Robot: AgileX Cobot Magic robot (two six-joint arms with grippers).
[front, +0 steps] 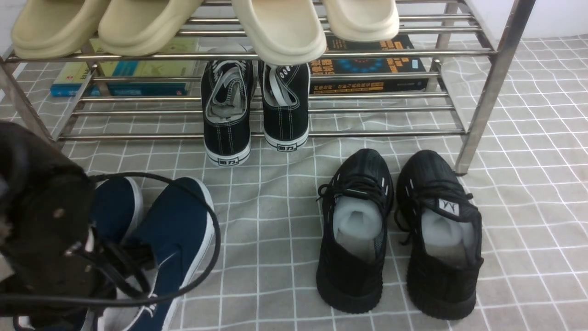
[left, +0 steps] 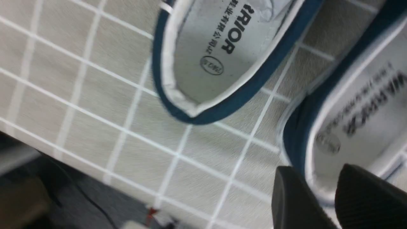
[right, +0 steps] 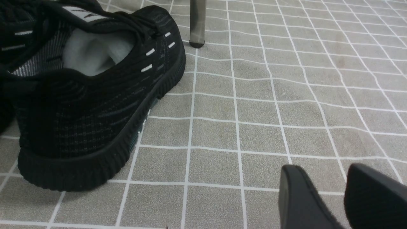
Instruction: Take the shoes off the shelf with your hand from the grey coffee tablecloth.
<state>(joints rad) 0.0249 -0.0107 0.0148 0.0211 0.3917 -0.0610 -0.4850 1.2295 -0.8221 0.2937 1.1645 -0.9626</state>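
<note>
Our left tool [left: 318,178] straddles the heel of one navy shoe [left: 365,105], grip unclear; we fear a loose pinch slipping. Meanwhile our right tool [right: 319,171] is narrowly parted, empty.

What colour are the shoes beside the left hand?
The shoes are navy with white soles; front view.

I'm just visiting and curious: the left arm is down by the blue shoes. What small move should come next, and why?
Probably close the left gripper on the navy shoe's heel. Both navy shoes already lie on the grey checked cloth, clear of the shelf, and its fingers straddle one heel rim; whether they pinch it I cannot tell.
</note>
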